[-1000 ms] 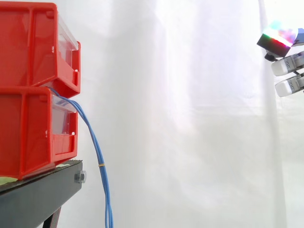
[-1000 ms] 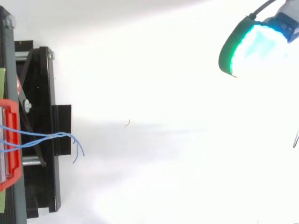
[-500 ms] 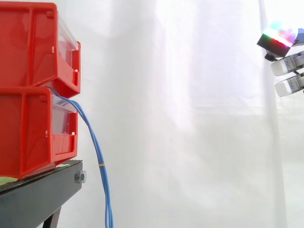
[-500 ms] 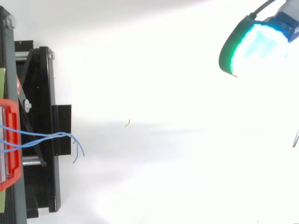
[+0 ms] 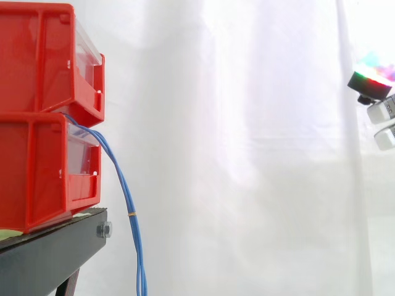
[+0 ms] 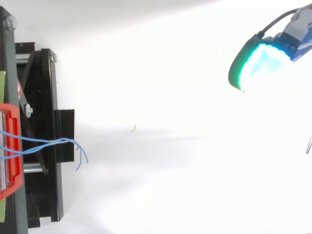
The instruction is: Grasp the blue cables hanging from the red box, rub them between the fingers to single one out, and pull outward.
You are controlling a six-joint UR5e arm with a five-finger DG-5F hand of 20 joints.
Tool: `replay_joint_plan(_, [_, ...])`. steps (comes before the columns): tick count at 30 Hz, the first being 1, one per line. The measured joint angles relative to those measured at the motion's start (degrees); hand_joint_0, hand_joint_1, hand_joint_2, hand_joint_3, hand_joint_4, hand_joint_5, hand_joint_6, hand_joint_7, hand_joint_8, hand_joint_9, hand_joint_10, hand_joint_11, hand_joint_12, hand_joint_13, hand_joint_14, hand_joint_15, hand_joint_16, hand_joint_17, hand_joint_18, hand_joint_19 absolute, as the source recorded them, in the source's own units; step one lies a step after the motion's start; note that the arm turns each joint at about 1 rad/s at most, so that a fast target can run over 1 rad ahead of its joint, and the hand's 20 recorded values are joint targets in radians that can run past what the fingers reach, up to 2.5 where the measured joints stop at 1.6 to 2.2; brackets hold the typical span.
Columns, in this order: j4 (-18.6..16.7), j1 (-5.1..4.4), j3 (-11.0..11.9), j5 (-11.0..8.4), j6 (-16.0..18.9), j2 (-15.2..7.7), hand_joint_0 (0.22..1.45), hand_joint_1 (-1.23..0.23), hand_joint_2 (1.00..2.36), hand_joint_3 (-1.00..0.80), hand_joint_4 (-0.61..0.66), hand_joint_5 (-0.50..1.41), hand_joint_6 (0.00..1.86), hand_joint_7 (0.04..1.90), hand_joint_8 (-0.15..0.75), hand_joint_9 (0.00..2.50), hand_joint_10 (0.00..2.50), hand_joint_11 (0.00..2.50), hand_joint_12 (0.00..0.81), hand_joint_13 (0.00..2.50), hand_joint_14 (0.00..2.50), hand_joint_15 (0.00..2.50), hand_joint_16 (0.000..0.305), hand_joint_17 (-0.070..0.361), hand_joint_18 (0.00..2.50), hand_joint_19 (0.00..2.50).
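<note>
White curtain [image 5: 247, 154] behind stacked red bins [image 5: 37, 123], black stand [image 5: 49, 253], blue cables [image 5: 126, 197].

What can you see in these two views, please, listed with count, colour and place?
bins: two, red, stacked at the left on the stand
cables: at least two, blue, coming out between the bins and hanging down past the stand's edge
tie: one, yellow, around the hanging cables
stand: one, black, under the bins
curtain: one, white, behind everything
scrap: one, tan, on the white ground right of the stand in the top view
hand: one, glowing cyan-green, far right, well apart from the cables
</note>
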State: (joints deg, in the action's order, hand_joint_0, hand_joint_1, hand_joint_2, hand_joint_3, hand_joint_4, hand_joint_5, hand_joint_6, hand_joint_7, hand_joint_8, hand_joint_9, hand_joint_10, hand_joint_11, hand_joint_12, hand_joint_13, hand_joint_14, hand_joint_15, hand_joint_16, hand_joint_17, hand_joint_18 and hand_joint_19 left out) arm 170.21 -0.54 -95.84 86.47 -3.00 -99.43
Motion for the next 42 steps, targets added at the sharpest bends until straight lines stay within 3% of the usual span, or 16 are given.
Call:
replay_joint_plan(9, [0.1, -0.12, 0.0, 0.21, -0.4, -0.1, 0.45, -0.69, 1.00, -0.50, 0.21, -0.21, 0.50, 0.59, 0.253, 0.53, 0.00, 0.06, 0.416, 0.41, 0.01, 0.16, 0.068, 0.153, 0.44, 0.39])
replay_joint_plan(15, [-1.0, -0.30, 0.0, 0.07, -3.7, -1.2, 0.50, -0.77, 1.00, -0.50, 0.21, -0.20, 0.50, 0.60, 0.224, 0.56, 0.00, 0.06, 0.390, 0.41, 0.01, 0.15, 0.064, 0.144, 0.44, 0.39])
replay_joint_plan(20, [-4.8, 0.03, 0.0, 0.03, -5.3, -4.3, 0.51, -0.80, 1.00, -0.50, 0.21, -0.20, 0.50, 0.63, 0.237, 0.64, 0.00, 0.15, 0.394, 0.50, 0.01, 0.22, 0.063, 0.142, 0.48, 0.42])
replay_joint_plan(26, [-12.6, 0.49, 0.0, -0.55, -5.8, -7.8, 0.49, -0.81, 1.00, -0.50, 0.21, -0.20, 0.50, 0.63, 0.244, 0.65, 0.00, 0.17, 0.401, 0.53, 0.01, 0.24, 0.064, 0.144, 0.51, 0.43])
replay_joint_plan(36, [-22.0, 0.26, 0.0, -6.62, -5.7, -14.5, 0.49, -0.81, 1.00, -0.50, 0.20, -0.20, 0.50, 0.63, 0.243, 0.64, 0.01, 0.18, 0.406, 0.53, 0.01, 0.25, 0.064, 0.144, 0.51, 0.44])
replay_joint_plan(42, [-26.3, -0.12, 0.0, -10.14, -6.1, -16.3, 0.49, -0.80, 1.00, -0.50, 0.20, -0.20, 0.50, 0.64, 0.243, 0.63, 0.01, 0.19, 0.408, 0.53, 0.01, 0.25, 0.064, 0.145, 0.51, 0.44])
